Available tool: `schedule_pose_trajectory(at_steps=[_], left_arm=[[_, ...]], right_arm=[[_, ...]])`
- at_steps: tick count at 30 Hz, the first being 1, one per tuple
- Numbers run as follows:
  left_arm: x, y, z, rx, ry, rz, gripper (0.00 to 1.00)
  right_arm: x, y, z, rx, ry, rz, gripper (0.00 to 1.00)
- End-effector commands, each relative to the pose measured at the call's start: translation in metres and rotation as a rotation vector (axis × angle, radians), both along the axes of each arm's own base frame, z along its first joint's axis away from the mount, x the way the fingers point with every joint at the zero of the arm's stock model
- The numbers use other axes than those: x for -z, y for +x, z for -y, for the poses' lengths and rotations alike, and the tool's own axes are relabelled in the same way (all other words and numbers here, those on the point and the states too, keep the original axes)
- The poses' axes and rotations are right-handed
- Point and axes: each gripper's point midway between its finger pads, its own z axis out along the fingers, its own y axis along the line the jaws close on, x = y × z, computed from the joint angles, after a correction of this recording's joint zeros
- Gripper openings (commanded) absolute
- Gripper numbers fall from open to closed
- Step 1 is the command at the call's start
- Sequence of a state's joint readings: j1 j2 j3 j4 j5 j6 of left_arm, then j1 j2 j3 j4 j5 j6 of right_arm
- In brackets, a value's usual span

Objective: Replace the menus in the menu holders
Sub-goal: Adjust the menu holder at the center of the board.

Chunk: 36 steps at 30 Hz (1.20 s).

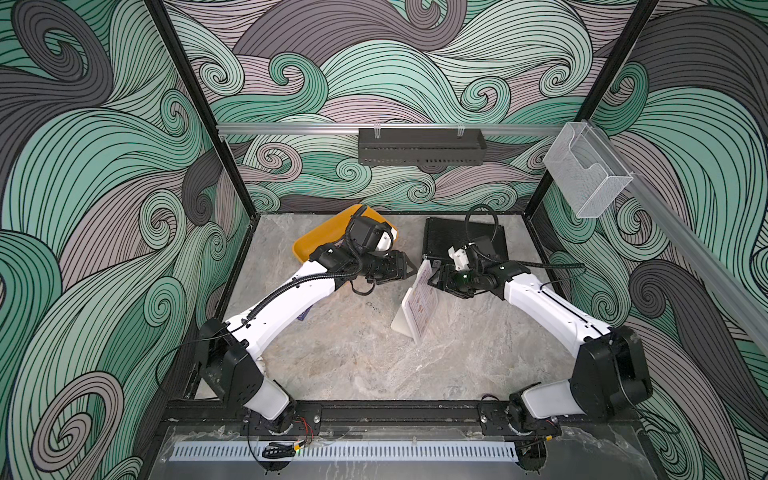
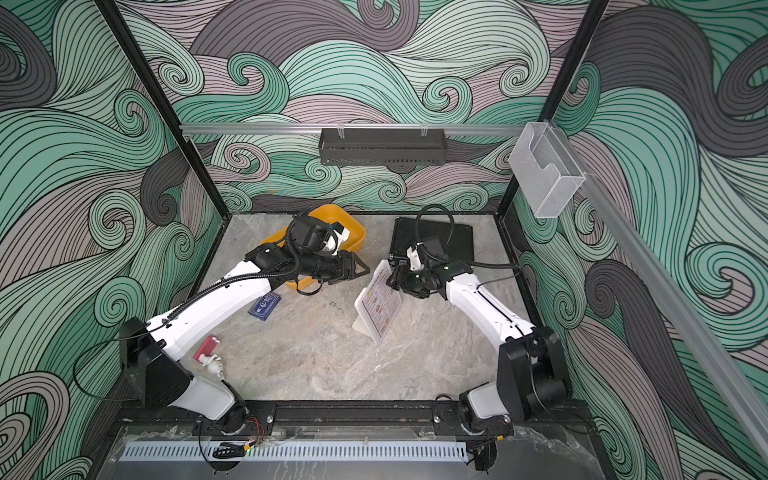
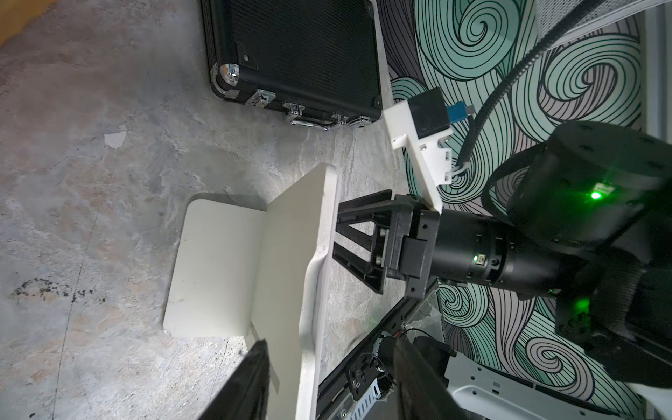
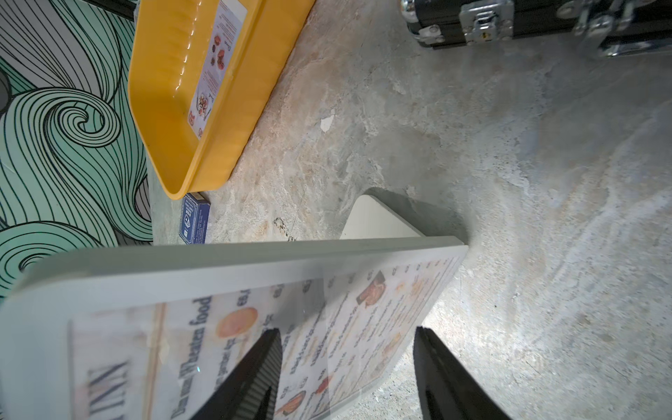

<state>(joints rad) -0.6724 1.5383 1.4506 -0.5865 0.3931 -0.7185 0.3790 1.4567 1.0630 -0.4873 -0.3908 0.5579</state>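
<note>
Left gripper (image 2: 362, 269) open, just beside the top corner of the one menu holder (image 1: 401, 322). Right gripper (image 3: 336, 234) open, tips at the holder's printed face, contact unclear. Two menus: white menu (image 4: 363, 320) inside the holder, pink menu (image 4: 214, 69) in the one yellow tray (image 4: 163, 109), well apart from the holder.

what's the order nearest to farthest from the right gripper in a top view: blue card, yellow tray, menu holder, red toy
1. menu holder, right at the right gripper
2. yellow tray, back left
3. blue card, beside the left arm
4. red toy, front left
</note>
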Motion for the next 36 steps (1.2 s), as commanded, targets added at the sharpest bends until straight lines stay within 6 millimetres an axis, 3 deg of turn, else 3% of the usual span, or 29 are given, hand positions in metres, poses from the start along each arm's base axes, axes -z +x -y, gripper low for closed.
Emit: schedule_pose_trajectory(at_steps=[1, 6, 15, 20, 36], left_arm=[[-0.008, -0.001, 0.004, 0.016, 0.011, 0.004, 0.5], [-0.006, -0.002, 0.008, 0.023, 0.021, -0.021, 0.44], [0.005, -0.006, 0.012, 0.003, 0.04, -0.069, 0.42], [0.009, -0.008, 0.022, 0.031, 0.02, -0.097, 0.33], [0.019, -0.013, 0.039, 0.066, 0.01, -0.126, 0.26]], right_arm=[[-0.024, 0.011, -0.013, -0.017, 0.062, 0.068, 0.62], [-0.032, 0.011, 0.001, 0.018, 0.004, 0.116, 0.63], [-0.027, -0.009, 0.017, 0.045, -0.04, 0.11, 0.64], [-0.025, -0.019, 0.025, 0.054, -0.056, 0.12, 0.64], [-0.026, -0.029, 0.031, 0.056, -0.067, 0.136, 0.65]])
